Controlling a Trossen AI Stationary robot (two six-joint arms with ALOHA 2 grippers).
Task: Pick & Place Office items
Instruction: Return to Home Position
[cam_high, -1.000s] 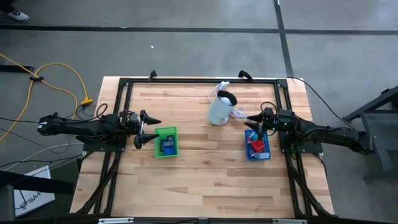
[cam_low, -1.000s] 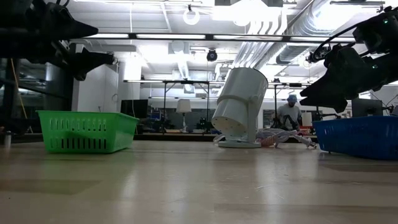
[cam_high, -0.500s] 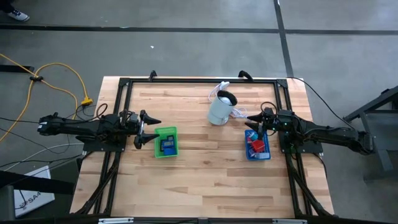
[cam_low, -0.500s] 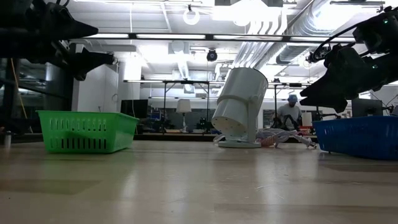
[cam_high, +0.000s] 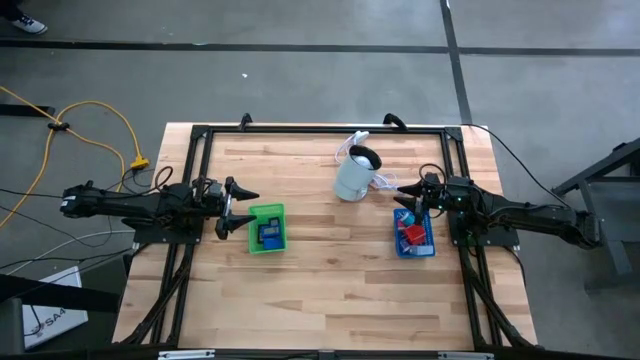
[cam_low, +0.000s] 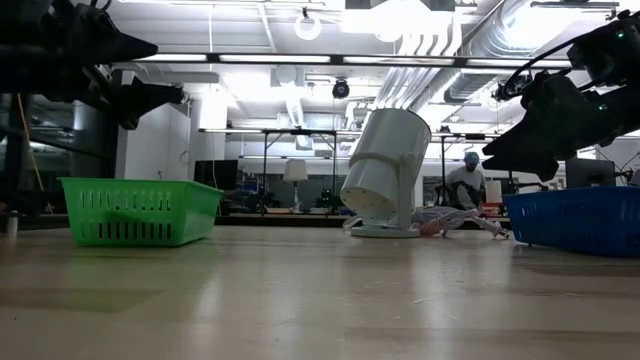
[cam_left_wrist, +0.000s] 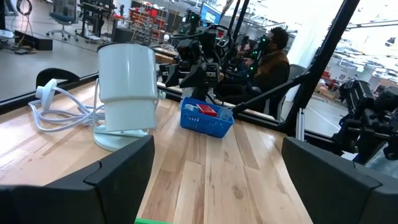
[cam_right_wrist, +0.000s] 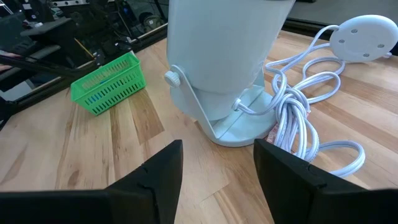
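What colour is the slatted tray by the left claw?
Bright green; the slatted plastic tray shows best in the low view.

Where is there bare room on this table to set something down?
Free: the table from both trays to the edge opposite the pale appliance; the strip between green tray and blue tray. Crowded: appliance, white cord, blue tray, right gripper together; left gripper beside green tray.

From above, I can't tell apart the office items (cam_high: 268, 236) in the green tray (cam_high: 266, 208) and blue tray (cam_high: 415, 254), too small; level with the bench (cam_low: 320, 300), tray walls hide them.
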